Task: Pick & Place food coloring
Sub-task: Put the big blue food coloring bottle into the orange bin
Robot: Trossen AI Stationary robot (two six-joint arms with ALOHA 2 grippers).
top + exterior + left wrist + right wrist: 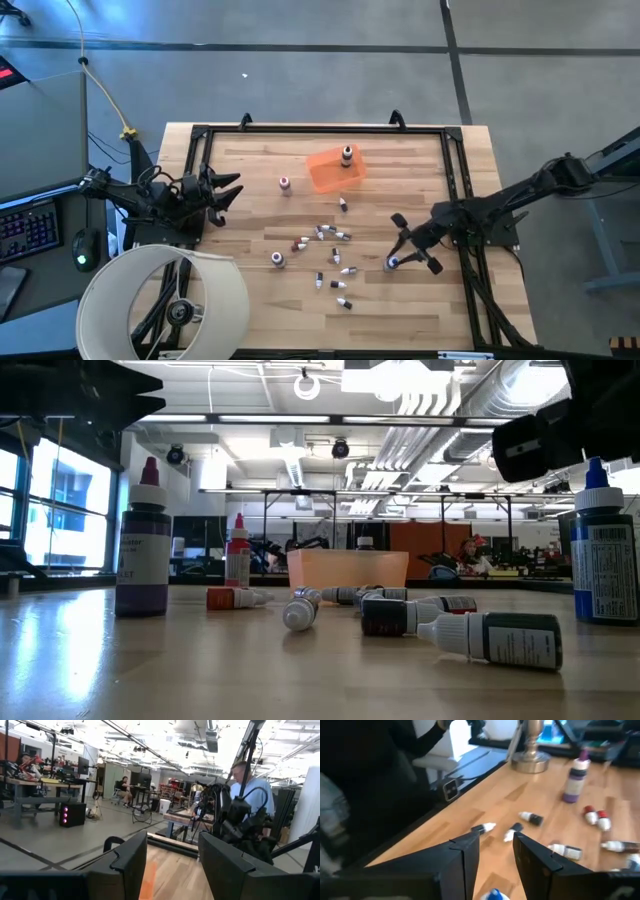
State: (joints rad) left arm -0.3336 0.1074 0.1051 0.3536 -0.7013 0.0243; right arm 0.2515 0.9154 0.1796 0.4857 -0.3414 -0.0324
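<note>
— Bottles (330, 237) lie scattered mid-tabletop (250, 310); why's the right tool (405, 243) hanging there?
— Narrowly parted over a blue-capped bottle (493, 894) at the right, probably lining up a grab. Left tool (222, 190) waits open, far left.

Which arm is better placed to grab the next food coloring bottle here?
Right, probably. The right gripper hangs open above a blue-capped bottle beside the scattered bottles. The left gripper waits, open, at the table's left edge.

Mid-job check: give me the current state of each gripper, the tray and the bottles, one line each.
Right gripper: open, straddling a blue-capped bottle.
Left gripper: open, empty, at the table's left edge.
Orange tray: holds one upright bottle.
Purple bottle: upright.
Small bottles: lying scattered mid-table.
</note>
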